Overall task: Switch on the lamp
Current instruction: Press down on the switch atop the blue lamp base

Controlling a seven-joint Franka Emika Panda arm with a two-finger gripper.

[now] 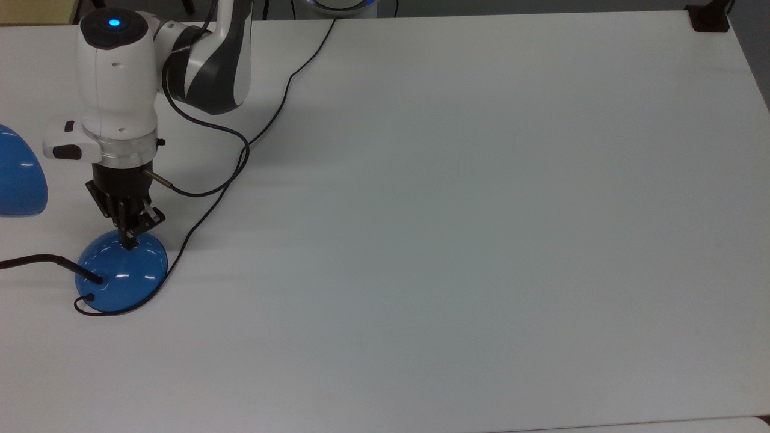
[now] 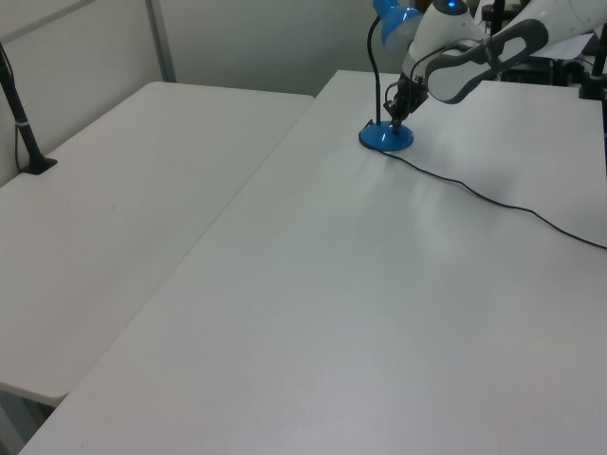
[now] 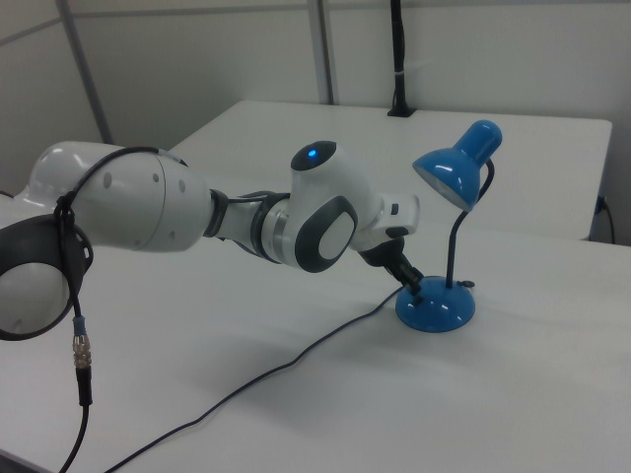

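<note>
The lamp stands at the top view's left edge, with its glossy blue dome base (image 1: 120, 276), black bendy neck (image 1: 42, 260) and blue shade (image 1: 18, 174). My gripper (image 1: 128, 243) slants down with its fingers shut together. Its tip rests on the far top of the base, and the switch is hidden under it. In the left view the gripper (image 2: 395, 121) meets the base (image 2: 386, 138) below the shade (image 2: 391, 19). The right view has the gripper (image 3: 414, 289) touching the base (image 3: 436, 307) on the right view's left side, with the shade (image 3: 455, 168) above.
The lamp's thin black cord (image 1: 204, 219) runs from the base across the white table (image 1: 457, 210) to the far edge. The arm's own cable (image 1: 234, 168) loops beside it. A black clamp (image 1: 708, 18) sits at the far right corner.
</note>
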